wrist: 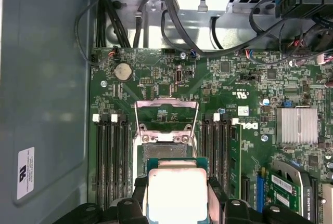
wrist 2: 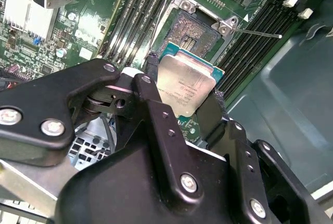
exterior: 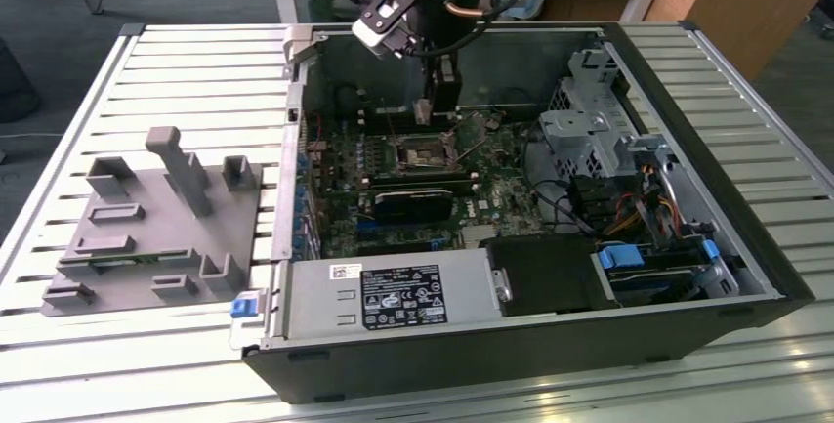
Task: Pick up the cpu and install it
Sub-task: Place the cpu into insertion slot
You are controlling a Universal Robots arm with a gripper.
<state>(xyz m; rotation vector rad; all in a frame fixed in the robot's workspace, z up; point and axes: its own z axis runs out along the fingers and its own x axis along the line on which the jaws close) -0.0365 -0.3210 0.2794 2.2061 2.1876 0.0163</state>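
Observation:
The cpu (wrist 2: 187, 86), a flat square chip with a silvery top and a green rim, sits between the black fingers of my gripper (wrist 2: 184, 90), which is shut on its two opposite edges. In the first wrist view the cpu (wrist: 177, 193) hangs just short of the bare socket (wrist: 165, 152), whose metal load plate (wrist: 166, 115) is swung open. The second wrist view shows the same socket (wrist 2: 195, 31) a little beyond the chip. In the exterior view my gripper (exterior: 437, 105) reaches down into the open computer case, above the socket (exterior: 420, 156) on the motherboard.
Memory slots (wrist: 112, 156) flank the socket on both sides. A black block (exterior: 410, 198) lies near it, with a power supply (exterior: 391, 296) at the case's front and a drive cage (exterior: 587, 120) to the exterior view's right. A grey fixture plate (exterior: 156, 218) with posts stands outside.

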